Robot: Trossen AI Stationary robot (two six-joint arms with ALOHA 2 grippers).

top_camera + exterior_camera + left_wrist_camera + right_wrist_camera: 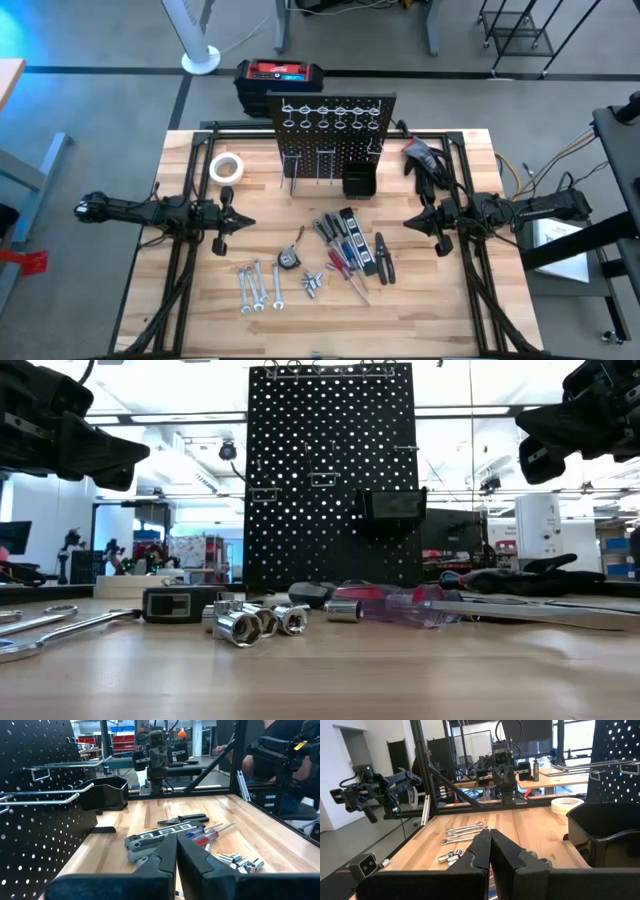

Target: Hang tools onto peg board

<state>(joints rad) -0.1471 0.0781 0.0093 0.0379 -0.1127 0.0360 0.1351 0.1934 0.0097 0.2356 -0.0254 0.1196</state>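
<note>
a: looking down on a pale wooden plank table, is any brand, label or writing legible?

b: none that can be read. the black-and-red case beyond the table's far edge has a red top panel, but any text on it is too small to make out.

a: where is the peg board?

b: the peg board stands upright at the far middle of the table, a black perforated metal panel. silver wire ring holders run along its top rows, long silver hooks stick out lower down, and a small black bin of smooth plastic hangs at its lower right.

a: and the tools?

b: all lie flat on the table in front of the board. shiny silver wrenches sit in a row at front left, a small tape measure just behind them, short chrome sockets near the middle. a cluster of screwdrivers with black, grey, red and blue handles lies right of centre, and black-handled pliers lie just beside it.

a: anything else?

b: a white tape roll left of the board, and black gloves to its right.

a: the arms?

b: the left end effector hovers above the table's left side, fingers pressed together, gripping nothing. the right end effector hovers at the right side, fingers likewise pressed together and empty.
</note>
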